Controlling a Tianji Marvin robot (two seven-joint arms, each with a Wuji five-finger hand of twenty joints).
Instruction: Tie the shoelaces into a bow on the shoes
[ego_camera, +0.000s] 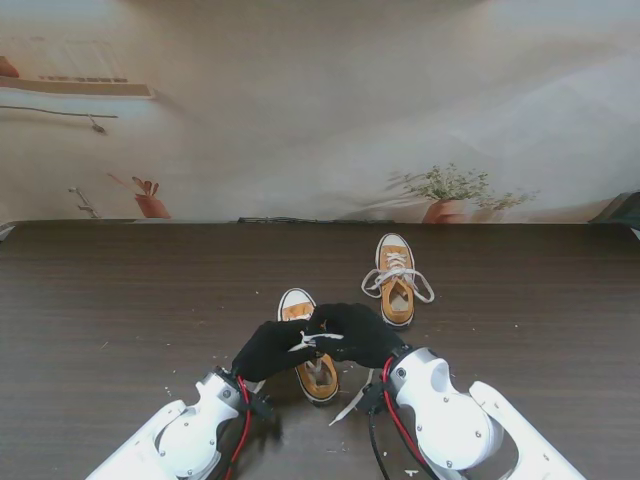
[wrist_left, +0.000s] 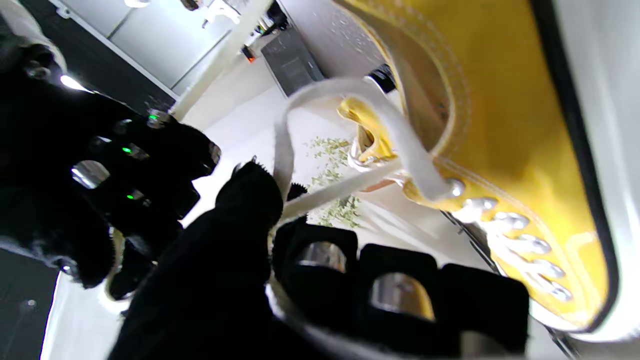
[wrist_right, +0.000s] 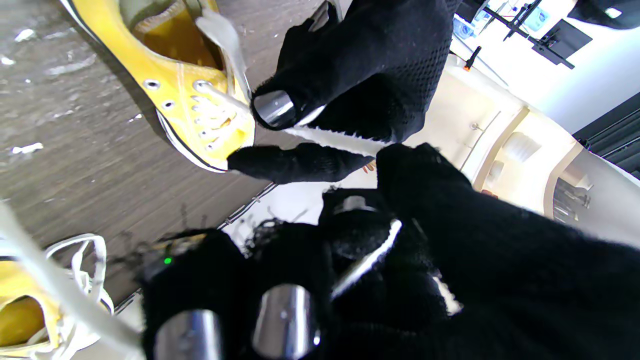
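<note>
Where the two black-gloved hands meet over the near shoe, a yellow low-top with a white toe cap and sole lying toe away from me on the dark wood table, its white lace runs between them as a short taut strand. The left hand reaches in from the left with its fingers curled, and the left wrist view shows a thumb tip pressed against a flat lace that loops up and back to the top eyelets of the shoe (the silver eyelets line up along the yellow side), so this hand holds the lace. The right hand comes in from the right and covers the middle of the shoe; in the right wrist view a white strand crosses its bent fingers and another runs to the left hand opposite, so it too is closed on the lace. A loose lace end trails on the table just beside the shoe's heel, toward the right arm. The second shoe, the same yellow kind, sits farther from me and to the right, apart from both hands, its white laces spread loosely to both sides. Small pale specks dot the table near the arms.
</note>
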